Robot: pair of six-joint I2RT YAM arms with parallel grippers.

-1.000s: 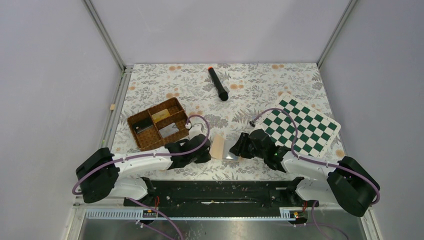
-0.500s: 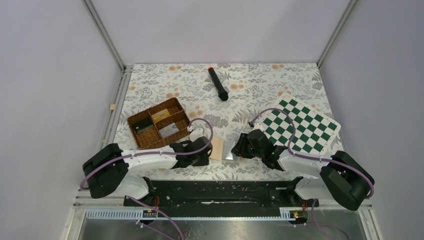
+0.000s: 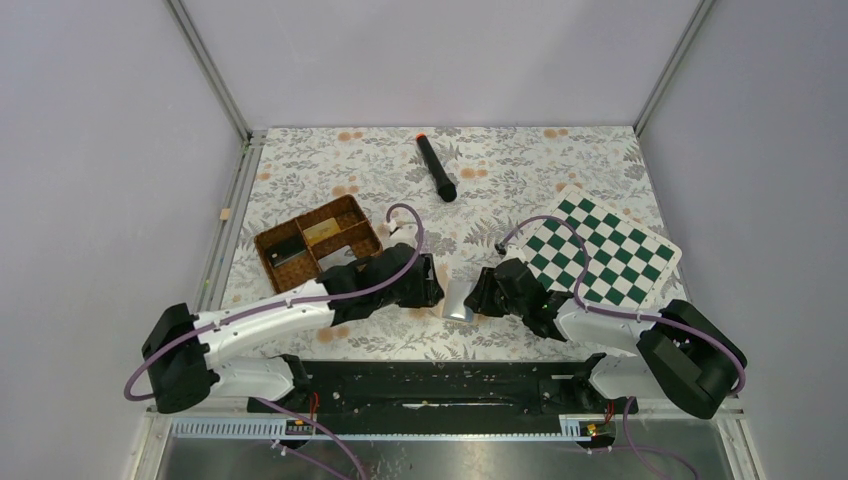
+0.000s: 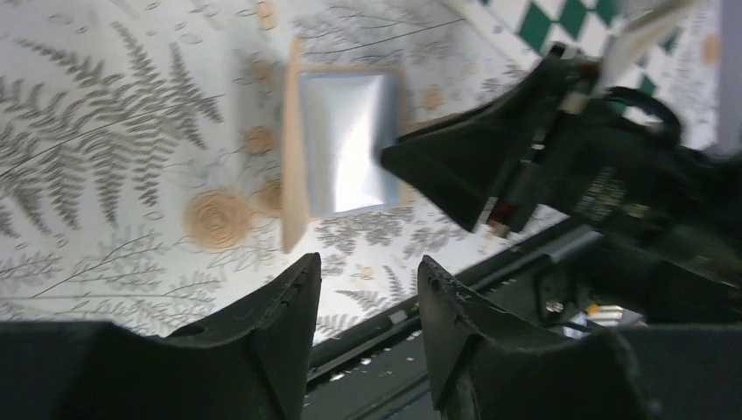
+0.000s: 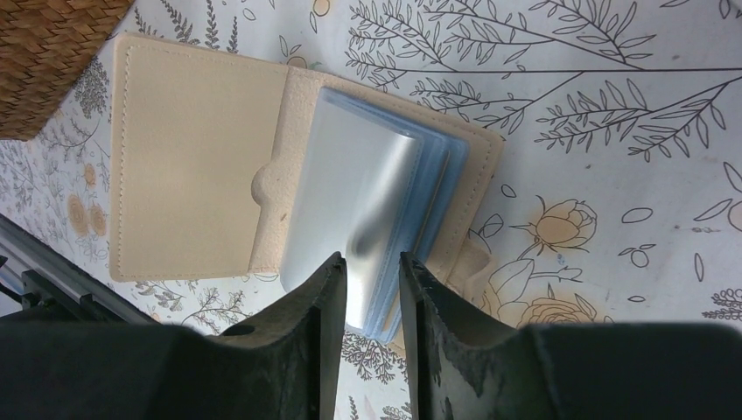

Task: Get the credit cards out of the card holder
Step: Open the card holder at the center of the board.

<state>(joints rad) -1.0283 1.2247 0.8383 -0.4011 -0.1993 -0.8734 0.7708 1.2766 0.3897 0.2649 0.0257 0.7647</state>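
Legible text: none. No word, brand, number or sign can be read in my three views. The open card holder (image 5: 188, 157) beneath my right wrist shows only plain, unprinted faces.

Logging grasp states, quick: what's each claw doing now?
Left claw: open, holding nothing.
Right claw: closed on the card holder, at its clear sleeve.

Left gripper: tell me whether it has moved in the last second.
Yes. The left gripper has risen higher above the table, still right beside the card holder.
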